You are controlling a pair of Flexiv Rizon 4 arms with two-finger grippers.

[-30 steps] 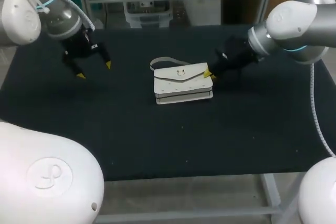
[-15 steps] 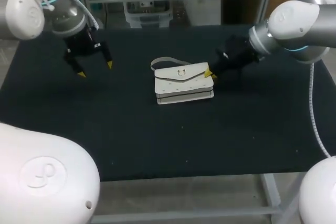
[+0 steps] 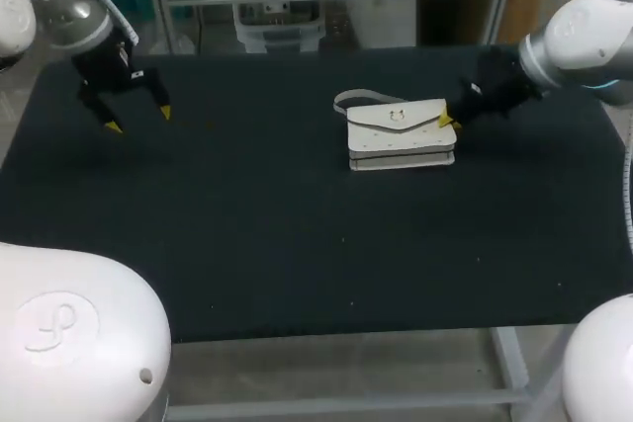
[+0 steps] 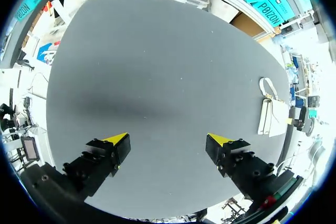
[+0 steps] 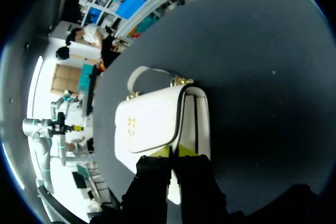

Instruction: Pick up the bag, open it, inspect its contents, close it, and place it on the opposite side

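Weight is not the worry here, I'd guess. From the head view the bag (image 3: 401, 133), small, white and boxy, lies on the right half of the dark tabletop (image 3: 297, 244). Its flap (image 3: 423, 113) is folded down over a small metal clasp (image 3: 398, 115), and a thin strap (image 3: 354, 98) loops loosely off the far side. The right claw (image 3: 450, 123) sits at the bag's right end, while the left claw (image 3: 138, 119) hangs well apart over the far left of the tabletop. From the left wrist view that claw's yellow tips stand wide open over bare cloth, holding nothing, with the bag far ahead and off to one side. From the right wrist view the fingers are drawn close together on the near end of the bag, apparently pinching the edge where flap meets body, so I read this claw as gripping the bag. The shell looks stiff enough to keep its shape and light enough for one claw, but the smooth skin could slip, and a pinch at one end will likely let the other end sag or swing. The strap is limp and would make a poor handle. For opening, I'd judge the best hold for the free claw is the flap's pointed lower edge near the clasp, with the body held firm.
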